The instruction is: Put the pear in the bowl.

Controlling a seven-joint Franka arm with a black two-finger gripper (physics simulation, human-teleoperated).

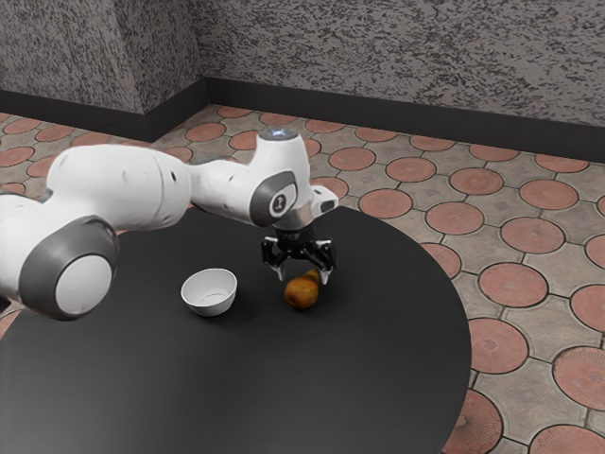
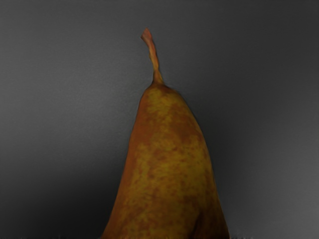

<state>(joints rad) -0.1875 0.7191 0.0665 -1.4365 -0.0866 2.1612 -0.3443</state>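
While tool hangs with fingers spread wide, grasping nothing, pear lies just beneath

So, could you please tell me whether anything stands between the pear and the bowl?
Nothing visible does: bare tabletop lies between the pear and the bowl. The pear would probably just need lifting over its side.

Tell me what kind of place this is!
It looks like a computer-made patio or plain room, I can't tell which. You can see a floor with reddish circles, a speckled gray wall and a black table.
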